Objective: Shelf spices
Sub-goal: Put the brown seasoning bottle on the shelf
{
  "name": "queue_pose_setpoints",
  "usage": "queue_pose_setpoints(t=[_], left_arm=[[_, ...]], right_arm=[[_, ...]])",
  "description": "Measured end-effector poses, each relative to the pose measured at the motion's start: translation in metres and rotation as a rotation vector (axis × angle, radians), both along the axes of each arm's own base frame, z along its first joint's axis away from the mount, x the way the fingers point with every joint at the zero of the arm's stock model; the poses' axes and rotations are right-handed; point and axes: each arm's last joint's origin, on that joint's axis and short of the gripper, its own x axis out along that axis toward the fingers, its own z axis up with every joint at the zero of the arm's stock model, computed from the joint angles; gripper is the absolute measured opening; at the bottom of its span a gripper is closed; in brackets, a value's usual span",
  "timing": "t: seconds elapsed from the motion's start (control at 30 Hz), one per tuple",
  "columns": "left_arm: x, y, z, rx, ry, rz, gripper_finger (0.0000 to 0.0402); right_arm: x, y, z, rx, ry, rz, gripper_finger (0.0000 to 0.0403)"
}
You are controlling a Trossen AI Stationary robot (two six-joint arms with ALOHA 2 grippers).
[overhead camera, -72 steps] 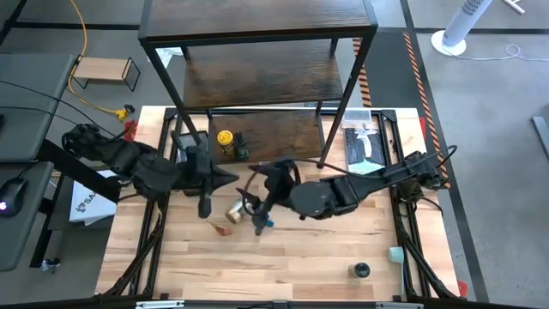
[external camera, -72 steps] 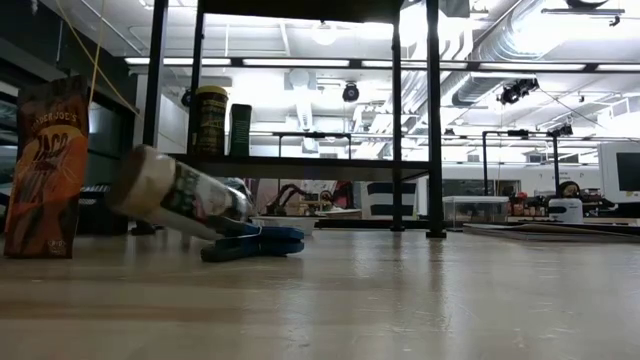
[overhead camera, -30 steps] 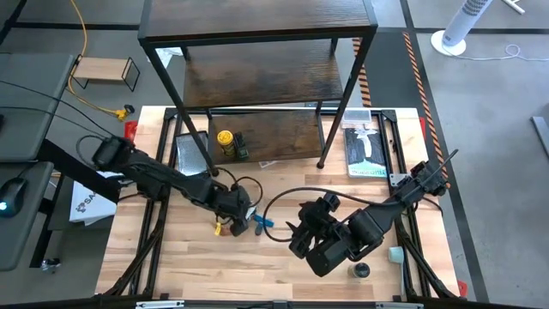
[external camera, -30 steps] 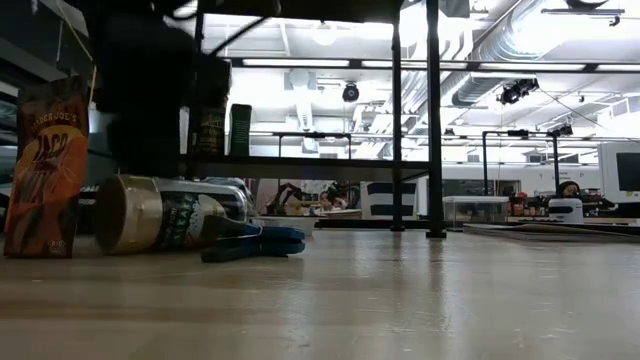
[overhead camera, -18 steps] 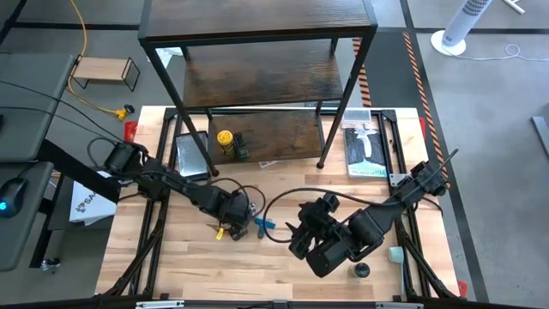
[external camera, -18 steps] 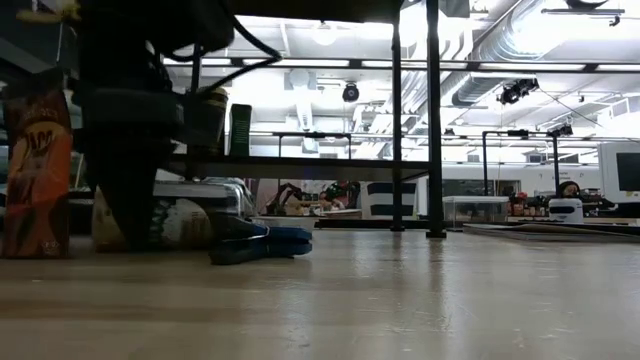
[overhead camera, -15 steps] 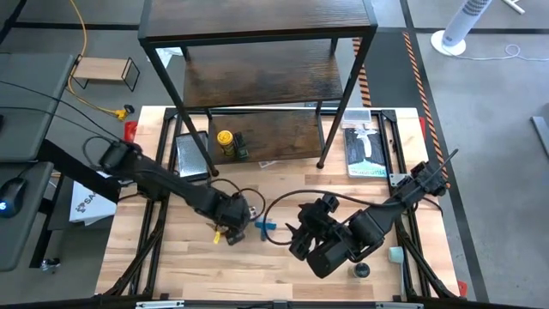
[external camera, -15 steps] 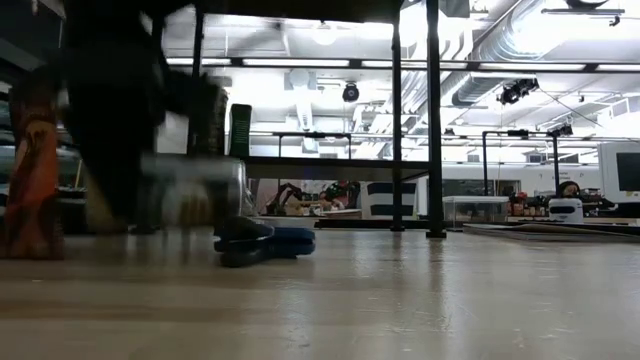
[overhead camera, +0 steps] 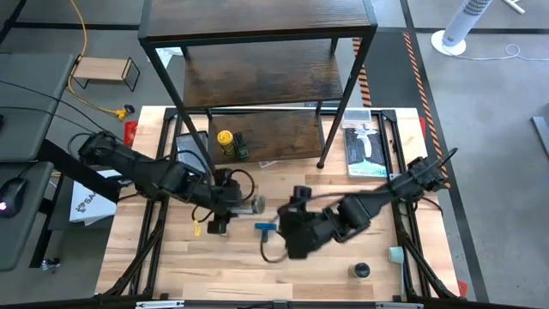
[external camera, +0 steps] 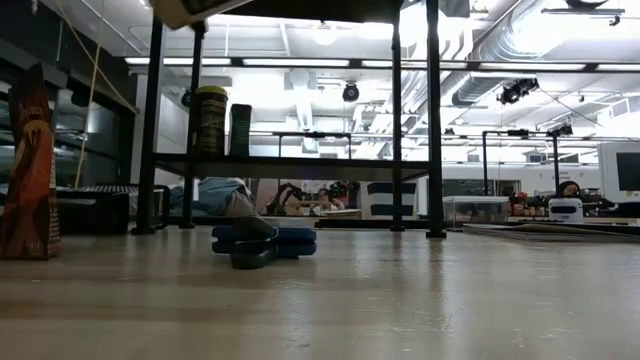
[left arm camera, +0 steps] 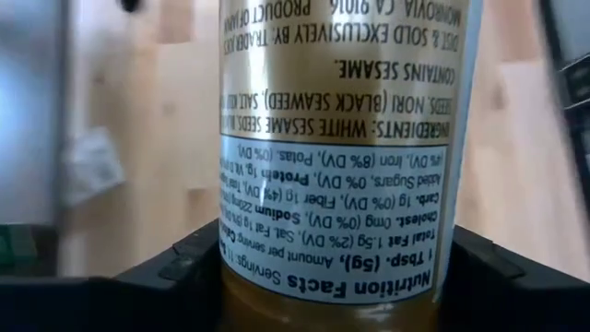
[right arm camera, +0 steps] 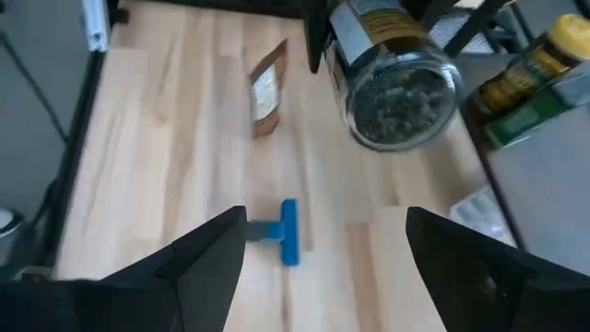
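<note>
Left gripper [overhead camera: 232, 204]: clenched on the tan-lidded jar [left arm camera: 341, 166], above the table's [overhead camera: 343, 287] middle, left of centre.
Held jar: clear of the tabletop, with only its end seen at the low view's upper border; it is judged to lie on its side, long axis roughly along the front edge.
Shelf [overhead camera: 257, 86]: set at the far edge; its lowest board lies farther back from the held jar, so the coming move is judged to run toward the far edge.
Nearer arm: the left, which already carries the jar.
Right gripper [right arm camera: 323, 249]: released, jaws spread and empty, near the table's middle, just beside the blue T-piece [overhead camera: 266, 227].
Jars, three counted: one held; one yellow-lidded [overhead camera: 225, 139] on the lowest board; one black-lidded [overhead camera: 359, 271] near the front right corner.
Box [overhead camera: 241, 146], one counted: on the lowest board, just beside the yellow-lidded jar.
Packet [external camera: 28, 170], one counted: upright on the tabletop, left of the T-piece.
Unshelved, as judged: the held jar, the black-lidded jar, the packet.
</note>
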Motion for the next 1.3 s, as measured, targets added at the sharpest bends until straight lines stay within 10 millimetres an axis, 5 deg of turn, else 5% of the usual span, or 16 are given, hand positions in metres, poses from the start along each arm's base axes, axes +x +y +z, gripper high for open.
queue_pose_setpoints(t=[0.3,0.57,1.3], left_arm=[[0.037,-0.006,-0.004,0.263,0.044,-0.003,0.0263],[0.064,-0.009,0.008,0.357,-0.026,-0.018,0.0263],[0.074,-0.011,0.028,0.391,-0.162,0.012,0.0263]], right_arm=[[0.018,-0.031,0.021,-0.028,-0.061,0.045,0.0291],[0.013,-0.036,0.017,-0.087,0.013,0.062,0.0291],[0.010,-0.051,0.013,-0.164,0.087,-0.028,0.0291]])
